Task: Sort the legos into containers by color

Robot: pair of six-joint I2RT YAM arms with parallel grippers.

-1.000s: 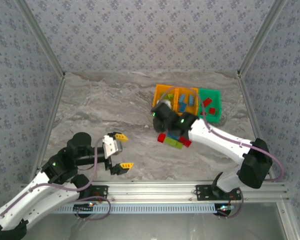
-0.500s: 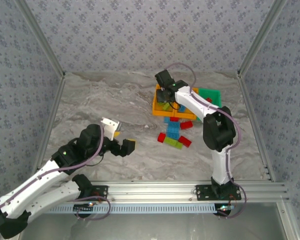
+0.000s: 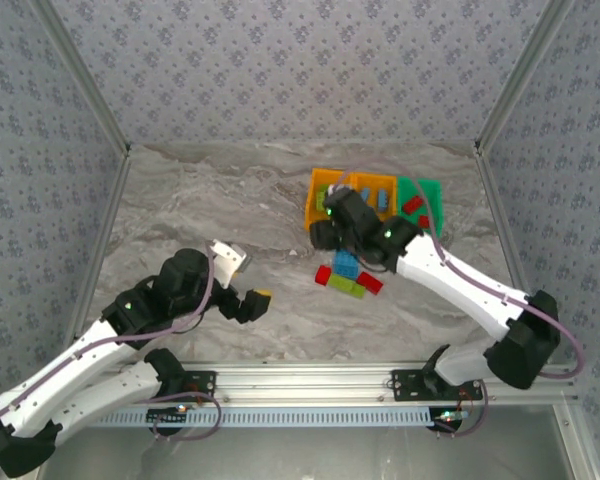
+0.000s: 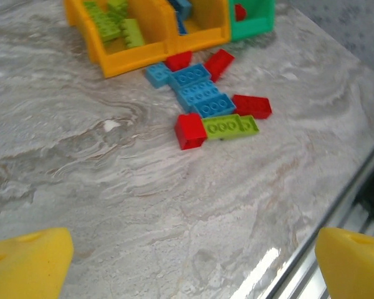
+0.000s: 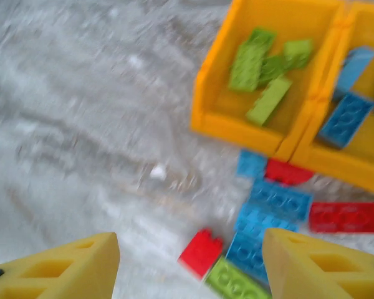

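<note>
Loose legos lie in a small pile on the marble table just in front of the containers: red, lime green and light blue bricks. The left orange bin holds green bricks. Blue bricks lie in the middle orange bin, and the green bin has red ones. My right gripper hovers open over the pile's left edge, above a red brick, with nothing between its fingers. My left gripper stands wide open and empty over bare table, well left of the pile.
An aluminium rail runs along the near table edge, close to my left gripper's right finger. Patterned walls enclose the table. Bare marble stretches left of the bins.
My right gripper has come back from over the bins to the near side of the left orange bin, and its jaws have opened. The left arm has barely shifted.
</note>
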